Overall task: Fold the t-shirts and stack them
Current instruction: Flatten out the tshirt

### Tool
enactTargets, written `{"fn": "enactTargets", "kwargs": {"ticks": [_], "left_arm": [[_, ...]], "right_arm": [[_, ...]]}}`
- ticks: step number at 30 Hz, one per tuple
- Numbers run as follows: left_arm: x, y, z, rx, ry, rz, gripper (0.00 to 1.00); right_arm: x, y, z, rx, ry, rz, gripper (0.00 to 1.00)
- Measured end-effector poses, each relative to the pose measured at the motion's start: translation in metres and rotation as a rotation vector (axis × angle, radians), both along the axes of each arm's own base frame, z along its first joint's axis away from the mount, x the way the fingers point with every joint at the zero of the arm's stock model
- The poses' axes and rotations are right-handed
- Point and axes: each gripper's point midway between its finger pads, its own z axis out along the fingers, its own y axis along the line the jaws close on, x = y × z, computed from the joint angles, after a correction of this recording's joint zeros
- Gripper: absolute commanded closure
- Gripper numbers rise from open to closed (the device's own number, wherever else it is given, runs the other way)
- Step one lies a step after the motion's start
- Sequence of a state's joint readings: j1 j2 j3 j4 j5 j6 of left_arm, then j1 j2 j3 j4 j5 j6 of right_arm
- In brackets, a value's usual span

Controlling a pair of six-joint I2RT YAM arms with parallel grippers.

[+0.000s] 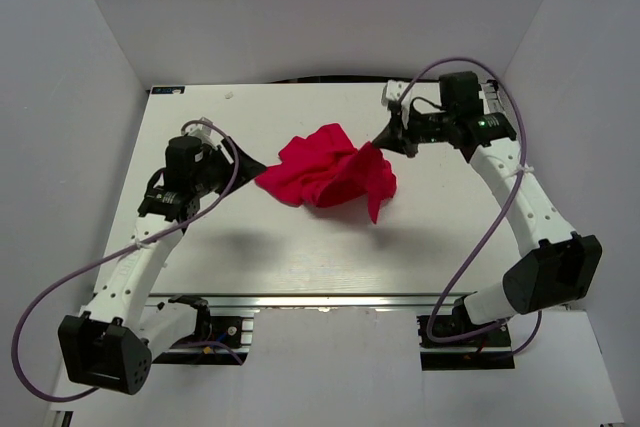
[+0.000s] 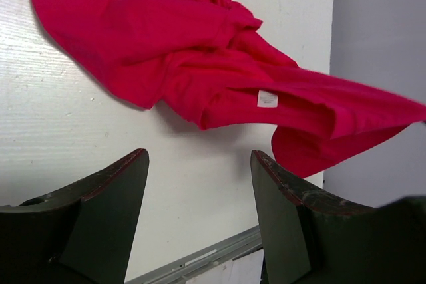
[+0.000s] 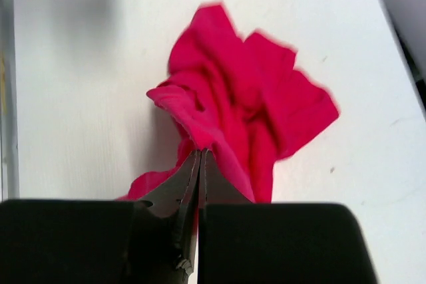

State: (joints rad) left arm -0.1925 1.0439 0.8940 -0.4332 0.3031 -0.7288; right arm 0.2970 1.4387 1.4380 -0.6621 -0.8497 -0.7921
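Right gripper (image 3: 201,156): your fingers are pressed together, with a fold of the red t-shirt (image 3: 243,108) pinched at their tips. No gap shows between them.
Right arm: it reaches in from the right side of the table, and its tip meets the cloth's right edge.
Left gripper (image 2: 200,187): your fingers stand spread. Only bare table shows between them and they hold nothing.
Left gripper position: it sits just beside the shirt's left edge. The cloth lies ahead of the fingertips, and you cannot tell whether the far finger brushes it.
T-shirt: it is crumpled in a heap near the middle of the table. Its right-hand part is drawn up toward your right gripper, and the rest lies on the surface.
Care label (image 2: 267,98): a small white tag on a fold, seen by the left wrist camera.
Table (image 1: 300,247): white, with a metal rail along the near edge.
Cables (image 1: 40,312): a purple one loops along each arm.
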Motion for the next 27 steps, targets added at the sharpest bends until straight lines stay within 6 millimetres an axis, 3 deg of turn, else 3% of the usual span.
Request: {"fn": "enactTargets", "kwargs": {"ticks": [8,15,21,27], "left_arm": [[-0.010,-0.010,0.034,-0.060,-0.138,-0.073,0.29],[-0.018,-0.016,0.027,-0.084,-0.148,-0.112,0.29],[-0.023,-0.015,0.029,-0.087,-0.160,-0.111,0.29],[-0.031,-0.013,0.052,-0.090,-0.261,-0.118,0.29]], "right_arm": [[0.028,0.027,0.077,0.207,0.009,-0.033,1.00],[0.049,0.057,0.143,0.349,-0.041,-0.007,1.00],[0.050,0.091,0.209,0.464,-0.151,0.051,1.00],[0.045,0.122,0.284,0.614,-0.332,0.083,1.00]]}}
